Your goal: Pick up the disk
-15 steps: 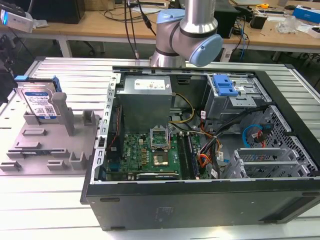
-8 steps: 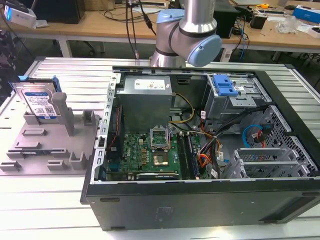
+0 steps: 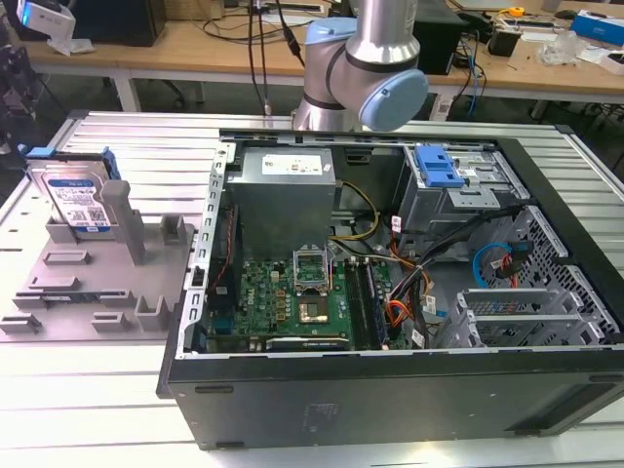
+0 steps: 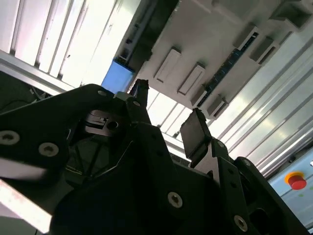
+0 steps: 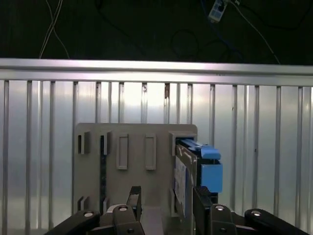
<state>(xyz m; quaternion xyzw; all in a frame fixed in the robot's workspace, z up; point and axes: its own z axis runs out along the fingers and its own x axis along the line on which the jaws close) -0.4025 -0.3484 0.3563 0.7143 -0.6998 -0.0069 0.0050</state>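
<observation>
The disk (image 3: 73, 200) stands on edge in a slot of the grey fixture plate (image 3: 97, 283), at the exterior view's left; it is silver, with a white-and-blue label and blue rails. In the first wrist view the disk (image 5: 198, 169) rises from the fixture plate (image 5: 132, 147) just beyond one fingertip. My gripper (image 5: 167, 200) is open, nothing between its fingers, and stays apart from the disk. In the second wrist view my gripper (image 4: 168, 115) stands open under the plate (image 4: 220, 49), beside a blue patch (image 4: 119, 78) that may be the disk's rail.
A tall grey post (image 3: 127, 219) stands on the plate right beside the disk. The open computer case (image 3: 390, 253), with a blue bracket (image 3: 439, 166), takes the middle and the exterior view's right. The arm (image 3: 366, 68) rises behind the case. The table is ribbed metal (image 3: 146, 146).
</observation>
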